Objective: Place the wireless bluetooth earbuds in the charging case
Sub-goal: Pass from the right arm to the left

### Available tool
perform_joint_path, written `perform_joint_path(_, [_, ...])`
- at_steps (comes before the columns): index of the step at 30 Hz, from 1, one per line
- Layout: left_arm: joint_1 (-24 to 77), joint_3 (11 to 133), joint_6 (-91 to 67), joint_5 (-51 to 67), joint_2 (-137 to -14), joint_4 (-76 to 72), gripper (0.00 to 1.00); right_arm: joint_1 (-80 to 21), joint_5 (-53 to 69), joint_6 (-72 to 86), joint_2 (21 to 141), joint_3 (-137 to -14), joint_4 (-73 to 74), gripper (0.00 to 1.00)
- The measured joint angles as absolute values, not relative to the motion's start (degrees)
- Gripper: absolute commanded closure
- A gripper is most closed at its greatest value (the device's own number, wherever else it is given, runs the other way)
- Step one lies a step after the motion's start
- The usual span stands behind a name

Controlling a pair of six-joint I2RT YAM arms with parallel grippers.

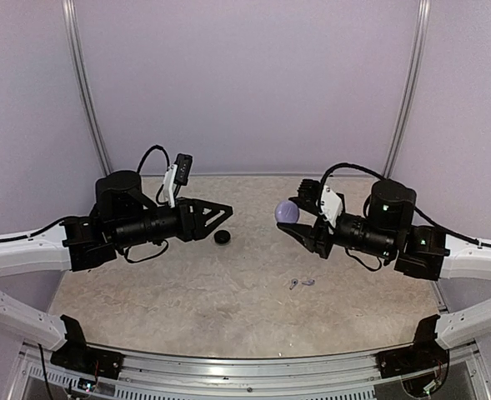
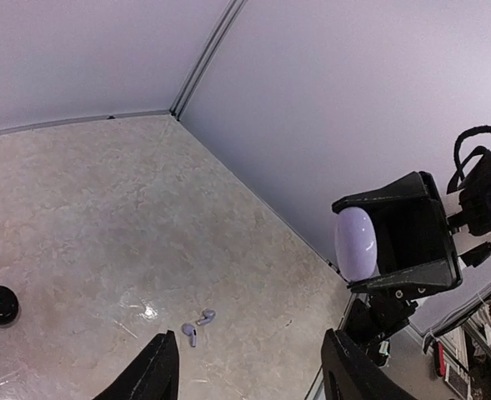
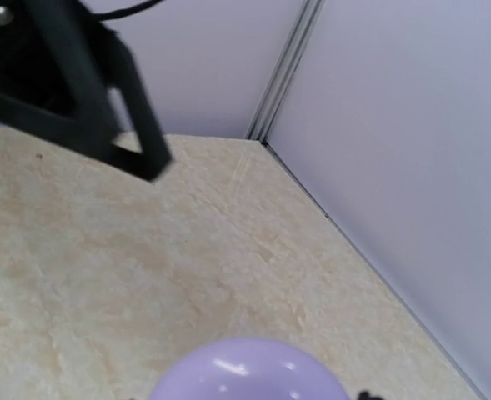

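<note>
Tabletop (image 1: 187,292), beige, marbled, with both arm bases bolted at its near edge. Item one: two tiny pale lavender-white wireless earbuds (image 1: 293,284) with short stems, lying loose and just beside each other on the tabletop, right of centre, nearer than both grippers and apart from each. Item two: small round black disc (image 1: 222,237), flat on the surface, just below the left gripper (image 1: 218,218), whose jaws stand apart with nothing between them. Item three: round pale-lavender charging case (image 1: 287,211), lifted clear of the table and clamped between the jaws of the right gripper (image 1: 293,222), facing the left gripper across a gap; whether its lid is open cannot be told. Beyond: plain pale lavender back wall (image 1: 245,83).
</note>
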State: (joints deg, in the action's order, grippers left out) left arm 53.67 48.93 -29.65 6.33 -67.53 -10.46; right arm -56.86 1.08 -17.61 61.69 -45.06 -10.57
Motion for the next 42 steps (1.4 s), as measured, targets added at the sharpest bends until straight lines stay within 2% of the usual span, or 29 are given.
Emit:
perform_joint_path(7, [56.66, 48.90, -30.87, 9.26, -69.63, -16.12, 0.43, -65.39, -8.93, -21.37, 62.39, -45.08, -9.56, 0.58])
perform_joint_path(14, [59.37, 49.63, -31.07, 11.44, -74.39, -19.16, 0.45, -68.23, -13.02, -22.83, 64.95, -45.19, -9.34, 0.58])
perform_joint_path(35, [60.86, 51.27, -32.16, 12.84, -79.59, -23.00, 0.54, -69.08, -13.10, -22.94, 65.95, -45.58, -9.34, 0.57])
perform_joint_path(42, [61.06, 51.92, -32.71, 13.08, -80.82, -23.57, 0.63, -69.28, -12.84, -22.92, 66.24, -46.06, -9.39, 0.57])
